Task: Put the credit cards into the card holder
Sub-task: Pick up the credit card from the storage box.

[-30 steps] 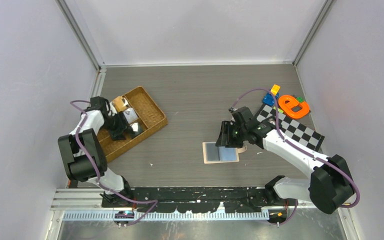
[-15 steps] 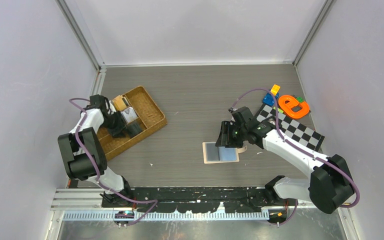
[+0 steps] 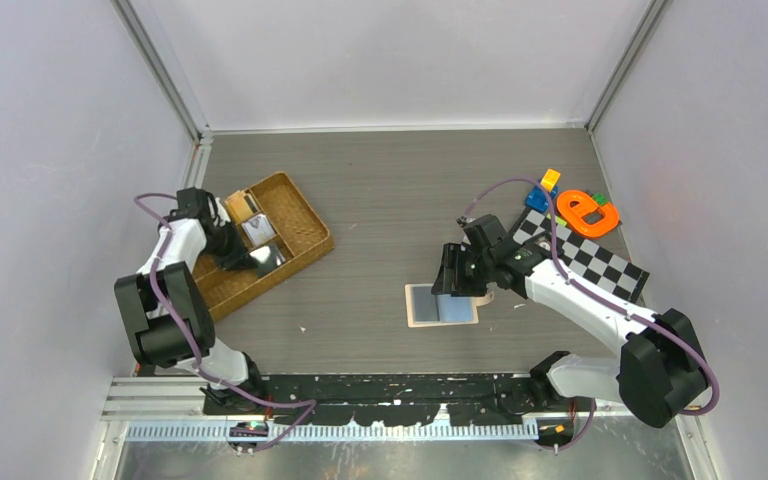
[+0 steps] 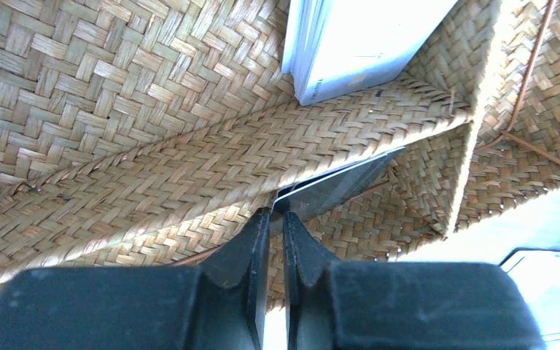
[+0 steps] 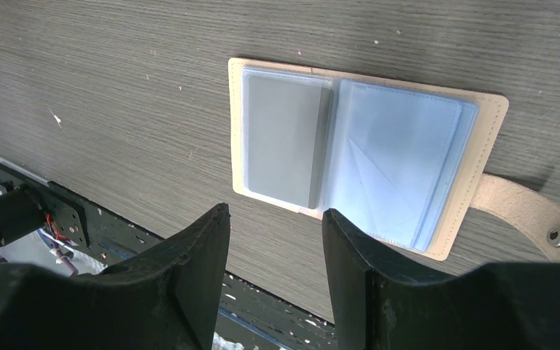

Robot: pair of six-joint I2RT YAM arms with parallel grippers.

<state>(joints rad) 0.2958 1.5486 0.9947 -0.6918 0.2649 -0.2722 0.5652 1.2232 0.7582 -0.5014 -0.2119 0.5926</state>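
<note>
Two poses — left gripper [image 4: 275, 219] closing on the grey card [image 4: 335, 186] in the tray [image 4: 117, 109], right gripper [image 5: 275, 215] spread over the card holder [image 5: 490, 124].

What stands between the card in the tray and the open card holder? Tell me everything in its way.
The woven divider of the wicker tray partly covers the grey card the left gripper is closing on, and the tray's rim lies beyond. At the card holder, the right gripper hovers open above it.

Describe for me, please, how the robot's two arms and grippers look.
The left arm and right arm have white links, bulky black joints and a purple cable looped along each. The left gripper and right gripper carry plain matte-black, wedge-shaped fingers.
</note>
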